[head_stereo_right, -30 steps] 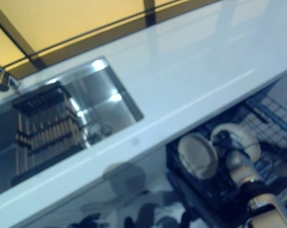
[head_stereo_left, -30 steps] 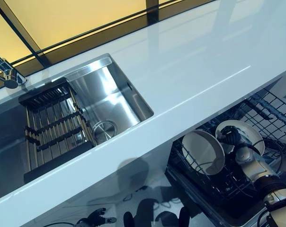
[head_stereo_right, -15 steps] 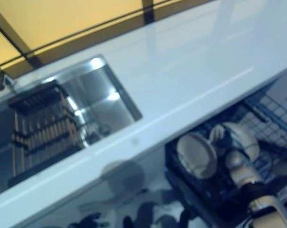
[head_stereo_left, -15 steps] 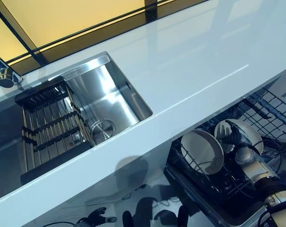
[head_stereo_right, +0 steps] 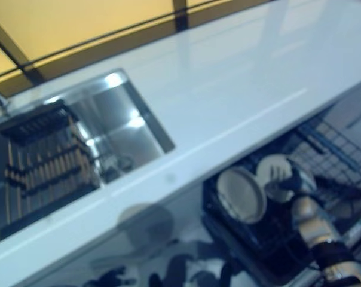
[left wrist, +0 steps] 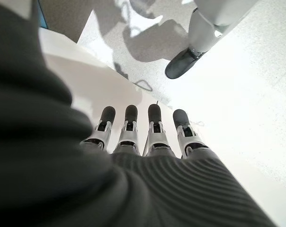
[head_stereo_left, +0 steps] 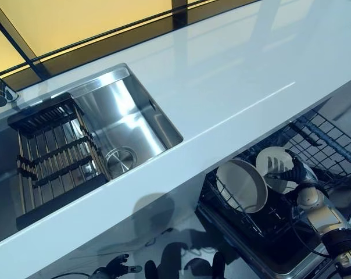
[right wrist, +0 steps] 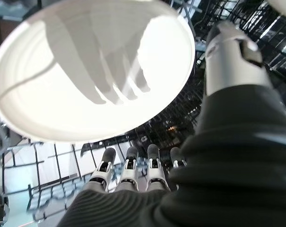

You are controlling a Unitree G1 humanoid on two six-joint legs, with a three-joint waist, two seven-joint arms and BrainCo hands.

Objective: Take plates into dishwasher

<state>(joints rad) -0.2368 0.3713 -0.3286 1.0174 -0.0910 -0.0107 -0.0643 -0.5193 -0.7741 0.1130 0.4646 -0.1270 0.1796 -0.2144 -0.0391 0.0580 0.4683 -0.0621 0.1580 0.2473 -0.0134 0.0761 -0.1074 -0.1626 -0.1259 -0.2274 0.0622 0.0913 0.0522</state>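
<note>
The robot's left hand (left wrist: 147,137) hangs low beside the white cabinet front, its fingers straight, side by side and holding nothing, pointing at the pale speckled floor (left wrist: 247,85). Up on the glossy white worktop (head_stereo_left: 233,75) sits a rectangular stainless steel sink (head_stereo_left: 126,116) with a dark slatted drying rack (head_stereo_left: 53,154) set across its left part. Below the worktop's edge, the black wire dishwasher rack (head_stereo_left: 332,142) is pulled out. A round white plate (head_stereo_left: 241,185) stands on edge in it, just left of the right hand's fingers. A second round white plate (head_stereo_left: 269,165) stands close behind it, and the right hand (head_stereo_left: 292,170) has its fingers stretched out clear of this plate, only their shadow falling across its face; the thumb (right wrist: 228,52) sits past the rim. The fingers (right wrist: 129,165) are straight and slightly spread, not curled round the plate.
</note>
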